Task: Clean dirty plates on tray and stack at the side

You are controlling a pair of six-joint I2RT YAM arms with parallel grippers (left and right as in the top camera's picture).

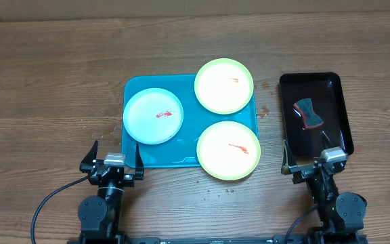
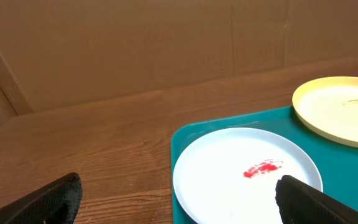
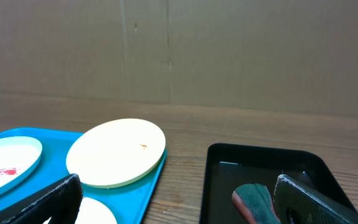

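Three plates lie on the turquoise tray (image 1: pixel 139 89). A light blue plate (image 1: pixel 153 116) with a red smear sits at the tray's left; it also shows in the left wrist view (image 2: pixel 229 168). A yellow-green plate (image 1: pixel 224 85) overhangs the far right corner, and another (image 1: pixel 228 150) overhangs the near right corner. My left gripper (image 1: pixel 112 157) is open and empty near the table's front edge, just left of the tray (image 2: pixel 185 134). My right gripper (image 1: pixel 314 156) is open and empty at the near end of the black tray. The right wrist view shows the far yellow-green plate (image 3: pixel 117 152).
A glossy black tray (image 1: pixel 336 91) stands right of the turquoise tray and holds a sponge with a green top and red base (image 1: pixel 307 113). The sponge also shows in the right wrist view (image 3: pixel 253 200). A cardboard wall runs behind the wooden table.
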